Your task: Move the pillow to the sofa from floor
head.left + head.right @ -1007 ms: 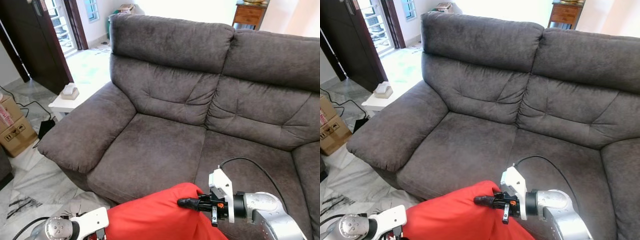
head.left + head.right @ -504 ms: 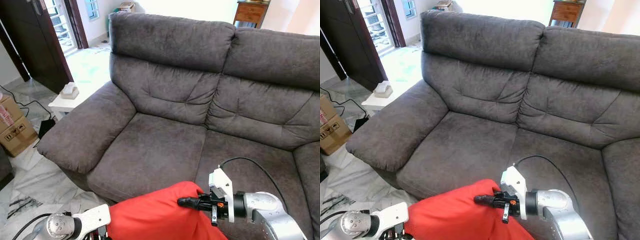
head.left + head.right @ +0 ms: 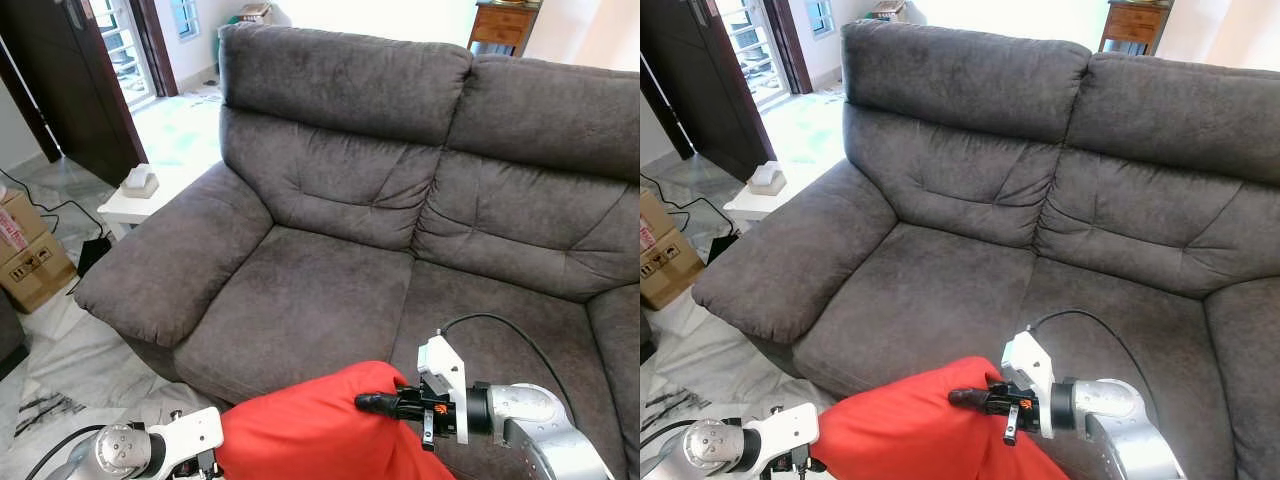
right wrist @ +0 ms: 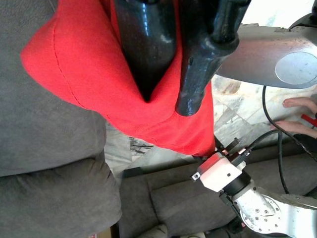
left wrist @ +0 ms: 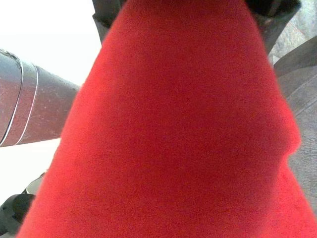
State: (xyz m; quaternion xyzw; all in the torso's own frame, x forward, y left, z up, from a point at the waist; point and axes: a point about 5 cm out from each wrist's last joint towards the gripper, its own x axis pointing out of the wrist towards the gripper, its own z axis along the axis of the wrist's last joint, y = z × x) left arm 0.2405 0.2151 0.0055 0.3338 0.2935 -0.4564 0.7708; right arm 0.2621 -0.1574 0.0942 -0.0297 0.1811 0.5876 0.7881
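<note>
Left eye: pillow (image 3: 310, 430) at lower centre, held above the sofa (image 3: 300, 300) seat's front edge; my right pincer (image 3: 368, 404) pinches its top corner.
Left wrist: red cloth between my left pincer's fingers (image 5: 106, 12); I judge it gripped.
Right wrist: fingers (image 4: 143, 44) clamped on a fold.
Next: lift both ends level, carry forward over the seat before letting go.

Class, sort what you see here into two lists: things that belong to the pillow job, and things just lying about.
Belongs to the job:
red pillow
grey sofa
right gripper, pinching a pillow corner
left gripper, at the pillow's other side

Just lying about:
cardboard box
white side table with tissue box
wooden cabinet
</note>
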